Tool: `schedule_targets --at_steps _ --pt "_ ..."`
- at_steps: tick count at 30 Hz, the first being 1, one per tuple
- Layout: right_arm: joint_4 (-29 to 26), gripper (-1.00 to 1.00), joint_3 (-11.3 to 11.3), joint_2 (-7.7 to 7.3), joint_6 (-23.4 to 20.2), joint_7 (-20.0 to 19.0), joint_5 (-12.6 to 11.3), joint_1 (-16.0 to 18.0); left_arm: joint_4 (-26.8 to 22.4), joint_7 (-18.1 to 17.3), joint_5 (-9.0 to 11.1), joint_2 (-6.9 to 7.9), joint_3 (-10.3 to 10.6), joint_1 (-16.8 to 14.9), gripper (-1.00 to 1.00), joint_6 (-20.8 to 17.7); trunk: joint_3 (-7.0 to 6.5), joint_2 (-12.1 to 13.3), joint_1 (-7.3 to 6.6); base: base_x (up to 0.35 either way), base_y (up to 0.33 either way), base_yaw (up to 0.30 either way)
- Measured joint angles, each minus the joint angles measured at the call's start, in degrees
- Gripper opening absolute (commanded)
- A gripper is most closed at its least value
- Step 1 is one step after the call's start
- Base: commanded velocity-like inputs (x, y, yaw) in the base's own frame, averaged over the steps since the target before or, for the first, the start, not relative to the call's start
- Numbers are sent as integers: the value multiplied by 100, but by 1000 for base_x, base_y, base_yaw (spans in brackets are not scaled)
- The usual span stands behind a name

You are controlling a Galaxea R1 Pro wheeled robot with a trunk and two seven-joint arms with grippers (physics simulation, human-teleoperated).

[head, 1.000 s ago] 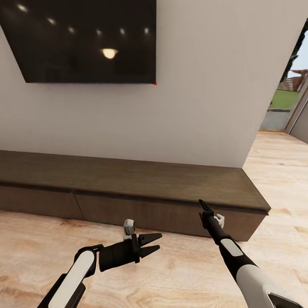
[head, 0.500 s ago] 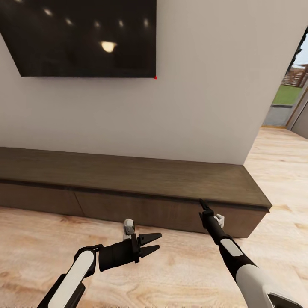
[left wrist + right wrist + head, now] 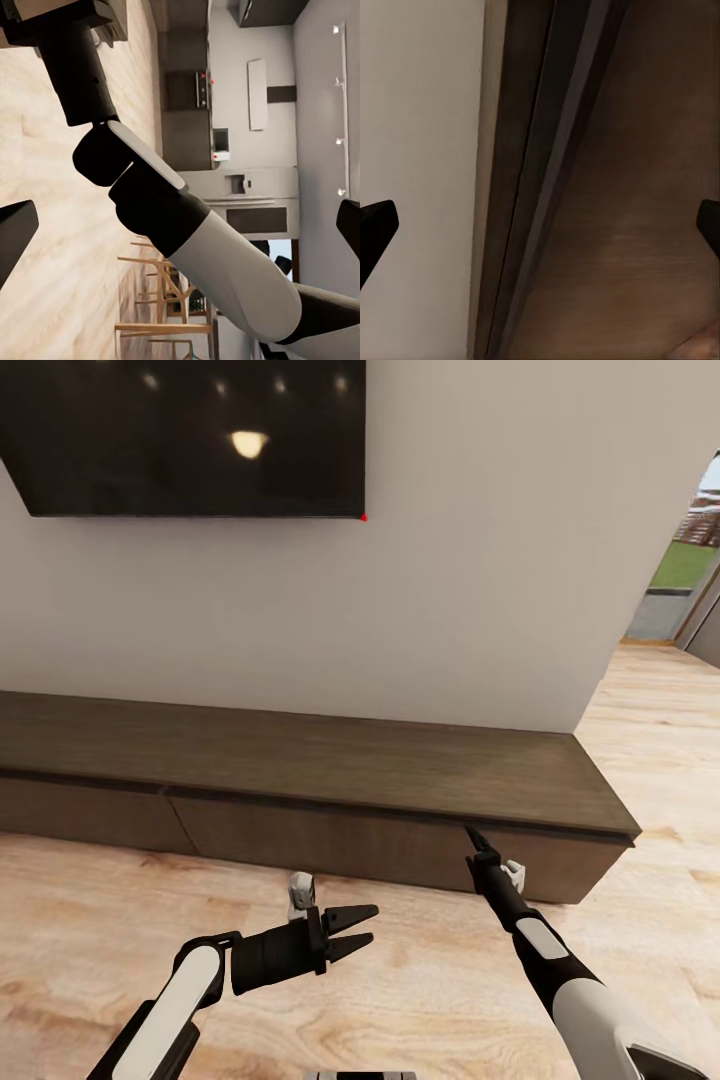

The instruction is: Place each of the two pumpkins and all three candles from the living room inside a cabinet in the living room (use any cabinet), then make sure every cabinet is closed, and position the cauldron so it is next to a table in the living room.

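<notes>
Left pincer (image 3: 360,929) sits spread wide, holding nothing, low over the wood floor (image 3: 80,920) and pointing sideways toward the right arm. Right pincer (image 3: 478,847) is also spread and bare, tip right up near the cabinet (image 3: 330,760) front close to its right end. Drawers all look shut, so whatever's inside is hidden. TV (image 3: 190,435) hangs on the wall above.

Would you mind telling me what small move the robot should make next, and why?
Probably ease the open right gripper forward to the cabinet drawer front just ahead: all the fronts look shut, and no pumpkin or candle can go in until one opens.
</notes>
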State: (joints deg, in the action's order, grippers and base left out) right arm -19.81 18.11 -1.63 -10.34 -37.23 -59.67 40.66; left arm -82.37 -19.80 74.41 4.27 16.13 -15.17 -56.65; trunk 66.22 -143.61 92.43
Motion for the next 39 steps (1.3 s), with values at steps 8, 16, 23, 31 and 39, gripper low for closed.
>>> schedule_targets --at_steps 8,16,23,31,39 --pt "0 100 0 4 9 5 0 0 7 11 -8 -7 -2 -1 100 0 0 0 -2 77 0 0" --pt "0 100 0 -4 16 3 0 0 2 9 -8 -6 0 0 100 0 0 0 0 44 0 0" --pt "0 100 1 -5 47 6 7 0 4 9 -8 -7 0 0 100 0 0 0 -1 73 0 0" --pt "0 100 8 3 191 16 11 0 2 9 -8 -10 9 0 100 0 0 0 0 23 0 0" --pt "0 100 9 14 222 18 10 0 4 9 -8 -9 9 0 100 0 0 0 -1 53 0 0"
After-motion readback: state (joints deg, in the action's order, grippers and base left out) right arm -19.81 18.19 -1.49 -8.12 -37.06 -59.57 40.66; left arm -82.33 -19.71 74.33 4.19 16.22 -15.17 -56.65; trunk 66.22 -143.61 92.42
